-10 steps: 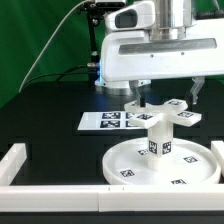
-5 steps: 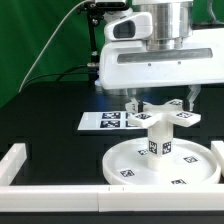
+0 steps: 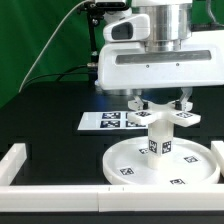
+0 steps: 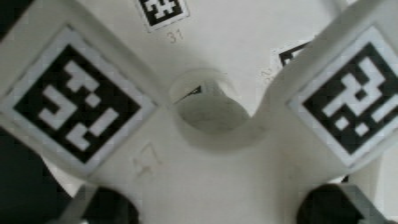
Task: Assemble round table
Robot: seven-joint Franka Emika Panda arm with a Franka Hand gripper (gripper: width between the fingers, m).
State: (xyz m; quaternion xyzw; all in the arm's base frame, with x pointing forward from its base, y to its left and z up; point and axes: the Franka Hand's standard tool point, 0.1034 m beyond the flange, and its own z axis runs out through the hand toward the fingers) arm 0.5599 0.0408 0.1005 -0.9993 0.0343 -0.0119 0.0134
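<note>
The large round disc (image 3: 125, 160) lies flat on the black table at the exterior view's right. The short thick leg (image 3: 160, 142) stands upright on its middle. The cross-shaped base (image 3: 190, 117) sits level on top of the leg. My gripper (image 3: 159, 103) hangs straight above it, one finger on each side of the base's middle, pressed against it. In the wrist view the base (image 4: 214, 115) fills the picture, with two tagged arms and a round hub. My gripper (image 4: 217, 205) shows only its dark fingertips (image 4: 107, 205) against the white plastic.
The marker board (image 3: 105, 121) lies flat behind the disc at its exterior-view left. A white straight-edged border wall (image 3: 50, 185) runs along the front, with a side piece (image 3: 12, 160) at the left. A green backdrop and cable stand behind.
The hand has come down a little over the base. The fingers have drawn in from a wider spread until they meet the base. The base has turned a little, and the disc and leg have barely moved.
</note>
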